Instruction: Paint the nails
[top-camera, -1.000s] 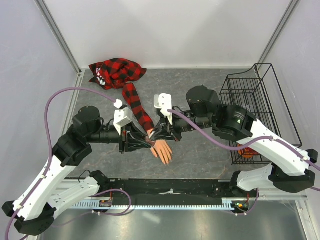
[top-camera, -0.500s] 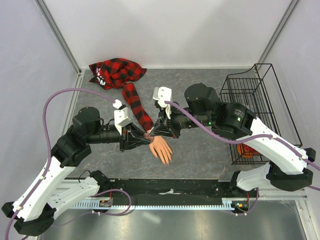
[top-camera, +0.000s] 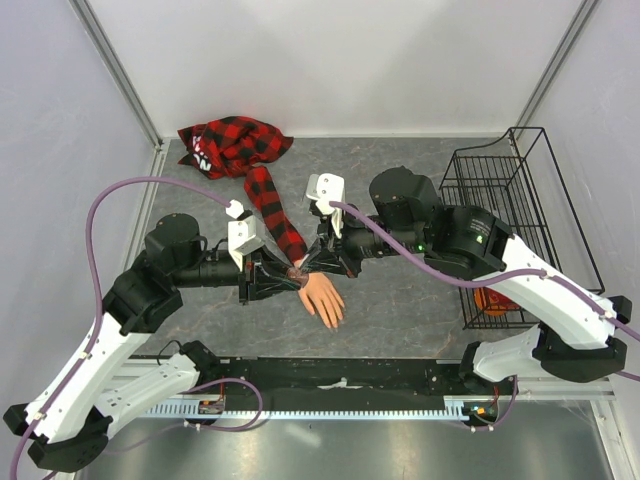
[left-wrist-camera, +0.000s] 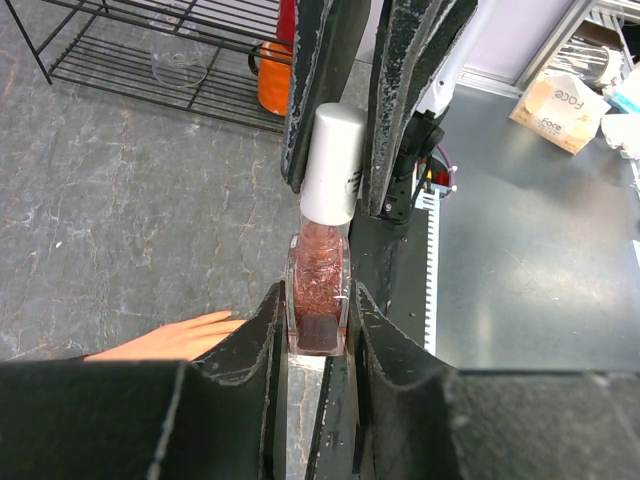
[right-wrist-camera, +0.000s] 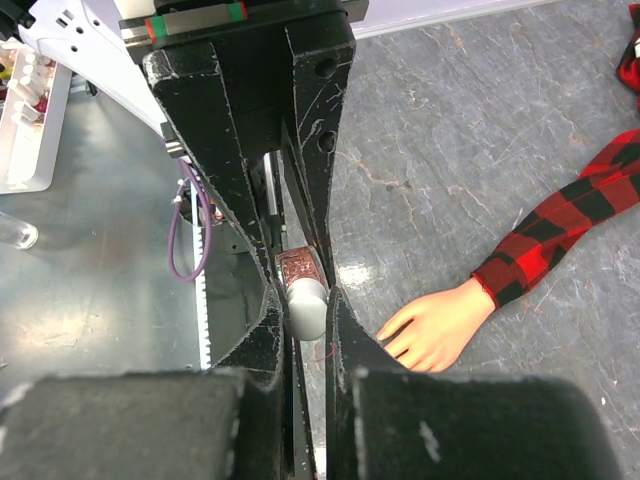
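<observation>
Top view: a peach, stiff-looking plastic mannequin hand (top-camera: 325, 300) in a red-and-black plaid sleeve (top-camera: 275, 215) lies on the grey tabletop (top-camera: 400, 310) just beside both end effectors, its nails too small to make out. Left wrist view: the left end effector (left-wrist-camera: 318, 300) is clenched on a small reddish glass nail-polish bottle (left-wrist-camera: 318, 270), and the right end effector (left-wrist-camera: 335, 185) is clamped round its white cap (left-wrist-camera: 335, 150). Right wrist view: same cap grip; the nails look hard, tiny and fixed, on a light hand likely to slide, so only the cap wants holding.

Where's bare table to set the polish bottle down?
Bare grey tabletop lies between the peach mannequin hand and the black wire basket; also along the back wall, between the red-and-black plaid cloth and basket. Crowded at the wrist, where the left tool and right tool clamp the white-capped bottle.
</observation>
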